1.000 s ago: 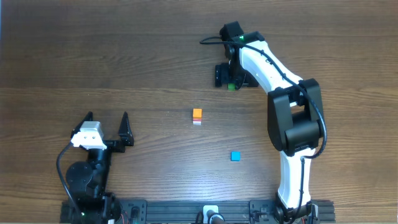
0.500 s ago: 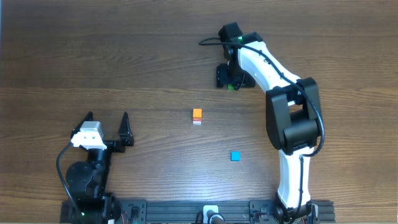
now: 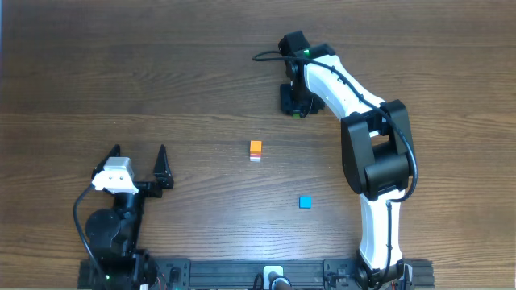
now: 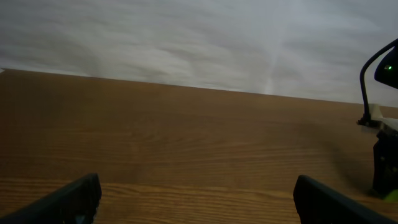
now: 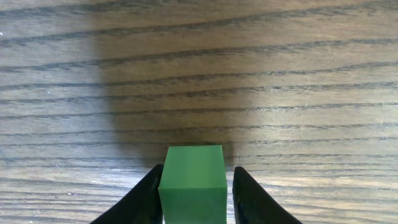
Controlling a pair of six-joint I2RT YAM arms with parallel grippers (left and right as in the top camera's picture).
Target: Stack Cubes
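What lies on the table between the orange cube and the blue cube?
Nothing. The top view shows bare table between the orange cube and the blue cube.

The right arm wears smooth white shells between chunky black joints, a thin black cable looping off its wrist by a small green light. The left arm is black with a white wrist block, and its claw has two pointed black fingers.
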